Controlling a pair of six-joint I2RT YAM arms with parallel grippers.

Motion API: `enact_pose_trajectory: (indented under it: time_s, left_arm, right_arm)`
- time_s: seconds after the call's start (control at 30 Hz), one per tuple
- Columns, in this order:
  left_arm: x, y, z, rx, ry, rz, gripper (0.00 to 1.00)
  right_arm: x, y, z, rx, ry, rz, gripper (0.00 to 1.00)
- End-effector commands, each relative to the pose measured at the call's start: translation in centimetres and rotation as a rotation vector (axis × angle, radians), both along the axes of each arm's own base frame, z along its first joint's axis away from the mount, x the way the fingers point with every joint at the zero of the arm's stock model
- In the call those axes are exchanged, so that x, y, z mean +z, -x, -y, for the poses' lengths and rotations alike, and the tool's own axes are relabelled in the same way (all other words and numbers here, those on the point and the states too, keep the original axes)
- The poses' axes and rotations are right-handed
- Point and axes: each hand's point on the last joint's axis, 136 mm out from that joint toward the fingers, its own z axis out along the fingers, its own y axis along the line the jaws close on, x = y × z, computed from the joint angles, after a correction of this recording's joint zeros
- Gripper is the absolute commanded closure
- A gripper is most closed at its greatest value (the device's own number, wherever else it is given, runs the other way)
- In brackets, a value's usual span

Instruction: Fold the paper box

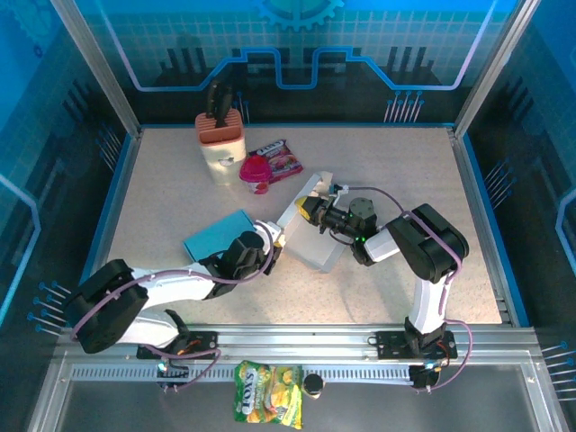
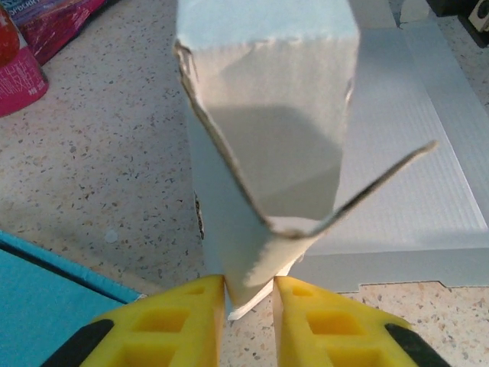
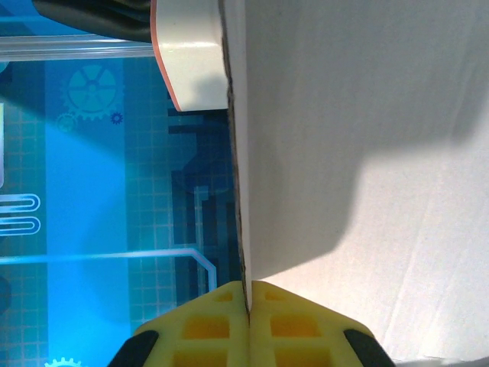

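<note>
The white and grey paper box (image 1: 319,252) lies partly folded at the middle of the table. In the left wrist view one folded, V-shaped flap of the paper box (image 2: 267,115) stands up, and my left gripper (image 2: 250,287) has its yellow fingers partly open on both sides of that flap's lower corner. Seen from above, the left gripper (image 1: 273,243) sits at the box's left end. My right gripper (image 1: 306,209) is at the box's far side. Its fingers are shut on the thin edge of a raised panel (image 3: 367,115), with the right gripper (image 3: 249,287) pinching it flat.
A teal pad (image 1: 219,236) lies just left of the box, beside the left arm. An orange and cream holder (image 1: 220,144) and pink snack packets (image 1: 270,164) stand at the back. A yellow snack bag (image 1: 268,403) lies on the front rail. Blue walls enclose the table.
</note>
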Motion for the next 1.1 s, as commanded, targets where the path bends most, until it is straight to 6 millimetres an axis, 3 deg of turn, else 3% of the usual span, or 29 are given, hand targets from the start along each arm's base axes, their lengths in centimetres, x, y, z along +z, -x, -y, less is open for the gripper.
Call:
enact_pose_trajectory:
  time_s: [0.0,0.17,0.53,1.07]
  left_arm:
    - [1.5,-1.1,1.1,0.003,0.06,0.027,0.8]
    - [1.4,-1.4,1.3,0.026,0.072,0.028,0.84]
    - [1.5,-2.2,2.2,0.08,0.106,0.032,0.83]
    - [1.0,-4.2,1.6,0.26,0.086,0.074,0.73]
  right_arm:
    - [-0.4,0.2,-0.2,0.011,0.003,-0.002,1.0]
    - [-0.5,0.2,-0.4,0.01,0.004,-0.006,1.0]
    - [-0.7,0.4,-0.8,0.009,0.008,-0.014,1.0]
    - [-0.8,0.8,-0.4,-0.015,0.011,-0.027,1.0]
